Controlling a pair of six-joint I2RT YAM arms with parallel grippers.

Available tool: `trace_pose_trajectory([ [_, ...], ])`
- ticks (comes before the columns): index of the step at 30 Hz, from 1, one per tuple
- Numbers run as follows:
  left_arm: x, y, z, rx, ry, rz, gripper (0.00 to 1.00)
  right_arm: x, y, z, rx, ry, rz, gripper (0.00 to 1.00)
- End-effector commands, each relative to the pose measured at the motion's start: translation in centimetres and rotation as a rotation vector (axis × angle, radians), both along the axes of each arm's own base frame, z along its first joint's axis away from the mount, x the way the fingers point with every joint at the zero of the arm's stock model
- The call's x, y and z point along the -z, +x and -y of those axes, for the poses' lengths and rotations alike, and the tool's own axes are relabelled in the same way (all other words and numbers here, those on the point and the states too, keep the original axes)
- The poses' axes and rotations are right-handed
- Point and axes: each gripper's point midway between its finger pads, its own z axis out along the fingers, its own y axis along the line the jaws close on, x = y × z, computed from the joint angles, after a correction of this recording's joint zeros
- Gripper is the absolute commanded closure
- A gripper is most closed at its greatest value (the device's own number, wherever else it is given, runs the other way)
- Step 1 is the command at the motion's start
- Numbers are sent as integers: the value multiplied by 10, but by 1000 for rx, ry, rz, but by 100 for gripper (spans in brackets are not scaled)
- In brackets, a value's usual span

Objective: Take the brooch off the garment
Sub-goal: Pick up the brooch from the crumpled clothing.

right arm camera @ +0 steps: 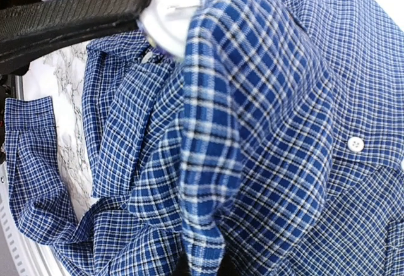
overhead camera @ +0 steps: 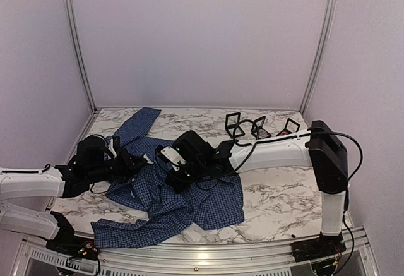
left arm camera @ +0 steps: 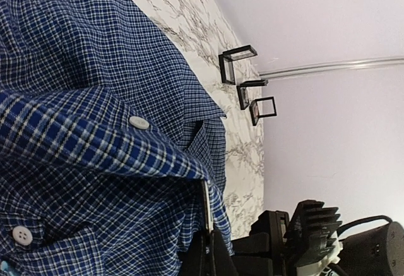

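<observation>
The garment, a dark blue checked shirt, lies crumpled on the marble table, and both arms meet over its upper middle. My left gripper is shut on the brooch at a raised edge of the garment, with a pale button just beyond it. My right gripper is shut on a pinched-up fold of the garment. The left arm's dark finger crosses the top of the right wrist view. The brooch shows as a white disc at the top of the right wrist view.
Three small black square frames stand at the back of the marble table; they also show in the left wrist view. Pale walls enclose the table. The right arm's black body sits close to my left gripper.
</observation>
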Motion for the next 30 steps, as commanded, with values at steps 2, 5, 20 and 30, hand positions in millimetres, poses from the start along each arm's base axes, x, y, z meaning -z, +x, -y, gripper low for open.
trace_pose_trajectory([
  [2, 14, -16, -1, 230, 328, 64, 100, -32, 10, 0, 38, 75, 35, 100],
  [5, 13, -20, -2, 294, 411, 81, 100, -35, 11, 3, 42, 91, 32, 100],
  [20, -23, -22, 13, 464, 477, 270, 100, -72, 8, 3, 10, 187, 52, 80],
  [30, -29, -18, 22, 435, 391, 317, 100, -91, 14, 5, 19, 252, 47, 52],
])
